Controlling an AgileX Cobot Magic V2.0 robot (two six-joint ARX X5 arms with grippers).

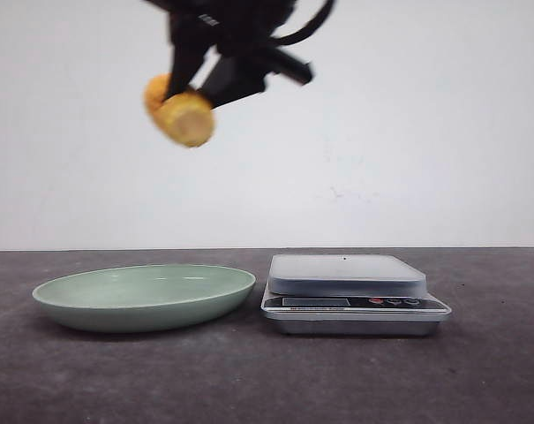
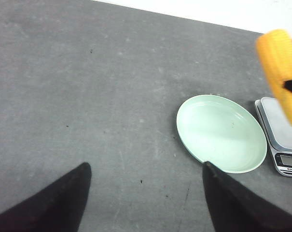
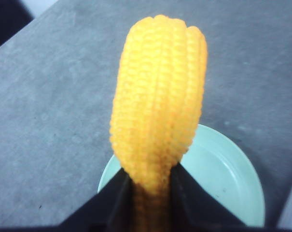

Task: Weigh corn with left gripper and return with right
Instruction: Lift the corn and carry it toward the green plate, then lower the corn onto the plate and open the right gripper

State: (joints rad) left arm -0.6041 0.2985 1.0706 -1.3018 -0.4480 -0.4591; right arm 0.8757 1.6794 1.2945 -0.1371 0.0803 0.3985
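My right gripper (image 1: 196,84) is shut on the yellow corn (image 1: 180,112) and holds it high above the green plate (image 1: 143,296). In the right wrist view the corn (image 3: 158,96) fills the middle, pinched between the black fingers (image 3: 112,203), with the plate (image 3: 223,179) below it. The silver scale (image 1: 348,291) stands right of the plate with nothing on it. My left gripper (image 2: 146,169) is open and empty over bare table, away from the plate (image 2: 218,133); the corn (image 2: 281,63) and scale (image 2: 281,145) show in that view too.
The dark grey table (image 1: 267,380) carries the plate and the scale side by side. A white wall stands behind them.
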